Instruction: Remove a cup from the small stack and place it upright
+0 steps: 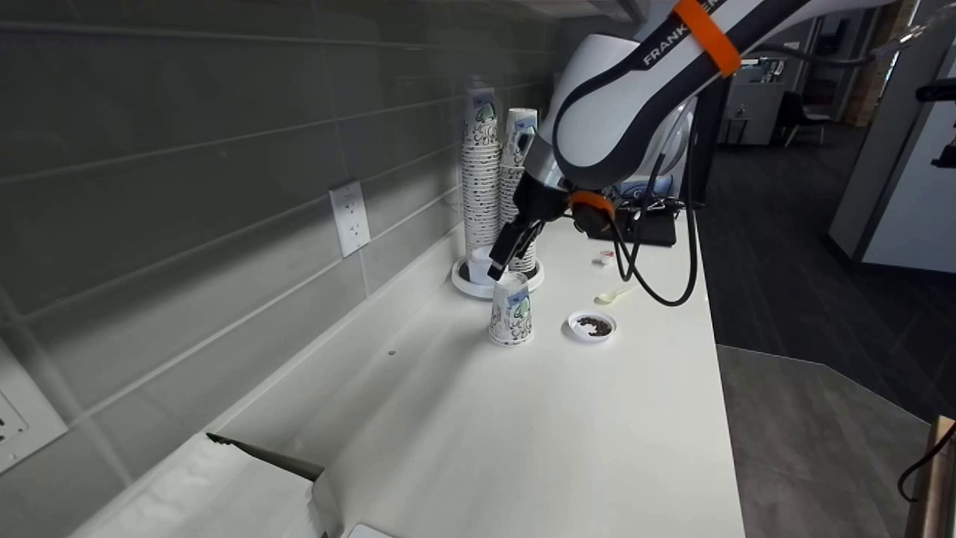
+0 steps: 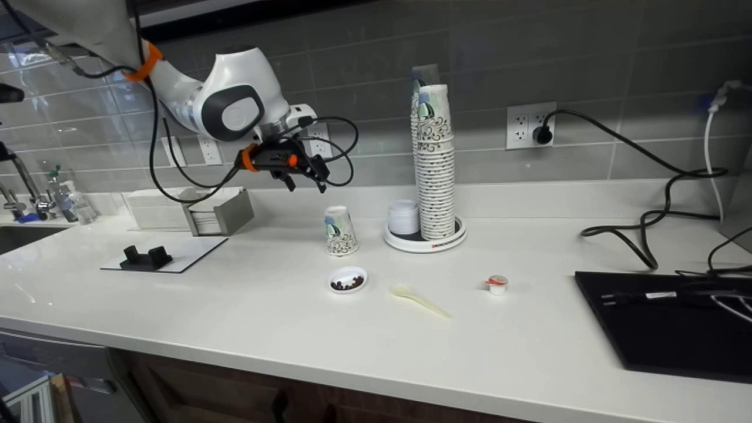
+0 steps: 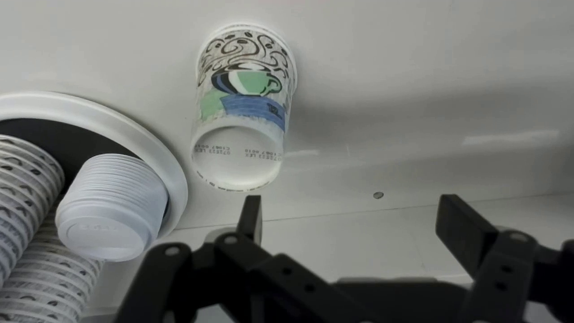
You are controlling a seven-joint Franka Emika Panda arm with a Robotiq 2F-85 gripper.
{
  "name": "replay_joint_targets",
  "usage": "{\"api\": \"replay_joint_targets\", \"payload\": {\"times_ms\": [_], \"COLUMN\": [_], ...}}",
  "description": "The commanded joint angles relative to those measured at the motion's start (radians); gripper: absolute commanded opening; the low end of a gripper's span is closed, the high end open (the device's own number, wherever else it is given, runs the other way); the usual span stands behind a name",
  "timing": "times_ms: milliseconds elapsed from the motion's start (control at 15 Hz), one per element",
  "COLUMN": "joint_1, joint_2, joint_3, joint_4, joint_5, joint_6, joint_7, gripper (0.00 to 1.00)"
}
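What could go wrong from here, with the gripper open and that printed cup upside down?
Off-centre grasp: in the wrist view the cup appears nearly in line with one fingertip rather than the gap, so the gripper might clip it going in.
Wrong way up: its base faces up, so without a turn it would probably end up rim-down.
Bumped neighbours: the tray with the tall stacks stands close by; a sideways knock might topple one.

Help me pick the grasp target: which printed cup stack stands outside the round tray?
The small stack, rim-down on the counter, far shorter than the two tall stacks rising over the tray.
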Motion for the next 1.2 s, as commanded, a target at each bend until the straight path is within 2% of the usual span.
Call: {"api": "replay_joint_targets", "payload": {"times_ms": [0,133,200,333,467,533,667,733,800,867,933,1000,1133], "joint_1": [-0.054,-0.063,-0.068,-0.066,-0.063,-0.059,-0.054,-0.053,-0.052,-0.051,-0.049,-0.045,-0.045], "joint_2": [0.091,0.116,0.124,0.139,0.148,0.152,0.155,0.157,0.157,0.158,0.158,0.157,0.156], "joint_3": [0.058,0.06,0.063,0.053,0.045,0.039,0.031,0.028,0.024,0.022,0.018,0.011,0.007], "joint_4": [0.074,0.088,0.094,0.103,0.108,0.108,0.11,0.111,0.11,0.111,0.111,0.111,0.111], "joint_5": [-0.028,-0.055,-0.06,-0.092,-0.127,-0.149,-0.186,-0.203,-0.218,-0.231,-0.244,-0.261,-0.281], "joint_6": [0.019,0.027,0.019,0.021,0.016,0.016,0.011,0.011,0.011,0.011,0.011,0.012,0.009], "joint_7": [0.034,0.064,0.076,0.102,0.13,0.145,0.172,0.183,0.193,0.201,0.209,0.219,0.23], "gripper": [1.0,0.98,0.93,0.7,0.63,0.56,0.52,0.53,0.48,0.47,0.38,0.41,0.3]}}
